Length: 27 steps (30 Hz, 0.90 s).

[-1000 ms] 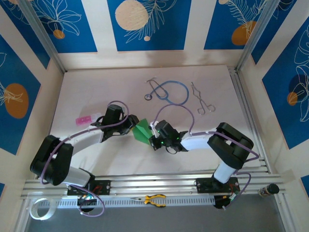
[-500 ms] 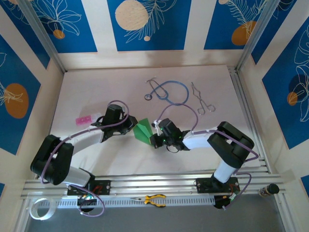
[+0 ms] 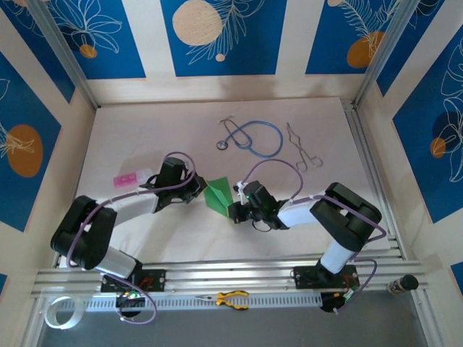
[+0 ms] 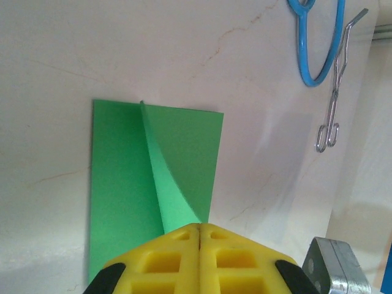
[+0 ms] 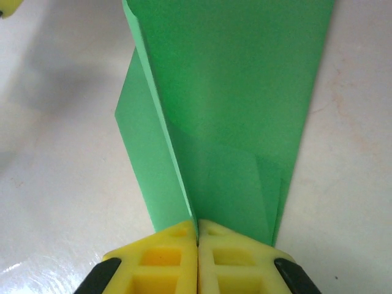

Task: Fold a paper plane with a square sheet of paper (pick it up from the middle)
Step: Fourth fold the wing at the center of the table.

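Note:
The bright green sheet of paper (image 3: 217, 194) lies folded into a narrow paper-plane shape with a raised centre crease, on the table between my two arms. My left gripper (image 3: 197, 189) is at its left end, and in the left wrist view the yellow jaws (image 4: 200, 228) are shut on the upright flap of the paper (image 4: 122, 184). My right gripper (image 3: 235, 207) is at the opposite end. In the right wrist view it (image 5: 197, 225) is shut on the centre crease of the paper (image 5: 239, 92), whose wings spread to both sides.
A blue stethoscope (image 3: 253, 137) and metal forceps (image 3: 298, 148) lie at the back of the table; both also appear in the left wrist view, the stethoscope (image 4: 312, 43) and the forceps (image 4: 334, 104). A small pink piece (image 3: 124, 179) lies left. Yellow-handled pliers (image 3: 231, 298) rest on the front rail.
My left gripper has closed onto the paper's raised flap. The right gripper, still shut on the crease, has shifted slightly, and the paper has turned a little with it.

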Available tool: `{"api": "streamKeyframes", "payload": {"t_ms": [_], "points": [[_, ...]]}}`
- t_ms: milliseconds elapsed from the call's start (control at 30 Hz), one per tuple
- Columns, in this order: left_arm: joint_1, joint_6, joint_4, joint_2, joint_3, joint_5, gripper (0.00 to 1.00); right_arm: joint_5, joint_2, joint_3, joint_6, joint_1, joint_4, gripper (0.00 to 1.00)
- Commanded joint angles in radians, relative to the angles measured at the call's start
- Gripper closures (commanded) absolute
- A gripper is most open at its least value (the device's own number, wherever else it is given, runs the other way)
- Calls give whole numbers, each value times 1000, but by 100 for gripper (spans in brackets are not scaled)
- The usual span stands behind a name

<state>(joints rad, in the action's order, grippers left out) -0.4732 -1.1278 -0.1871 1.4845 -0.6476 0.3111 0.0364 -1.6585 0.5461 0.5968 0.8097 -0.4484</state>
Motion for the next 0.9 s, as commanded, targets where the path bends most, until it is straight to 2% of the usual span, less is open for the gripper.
{"api": "streamKeyframes", "payload": {"t_ms": [0,67,333,667,867], "points": [[10,-10,-23,40,16,23,97,-25,29,-19,40,-21,-6,92],[9,-16,-44,72,7,45,100,-33,35,-22,46,-27,-6,92],[-8,-1,-87,171,-34,101,100,-45,33,-29,55,-37,-12,93],[-17,6,-89,235,-49,133,100,-38,36,-44,64,-43,-23,93],[-18,5,-71,245,-32,114,100,-36,39,-48,79,-41,-29,93]]}}
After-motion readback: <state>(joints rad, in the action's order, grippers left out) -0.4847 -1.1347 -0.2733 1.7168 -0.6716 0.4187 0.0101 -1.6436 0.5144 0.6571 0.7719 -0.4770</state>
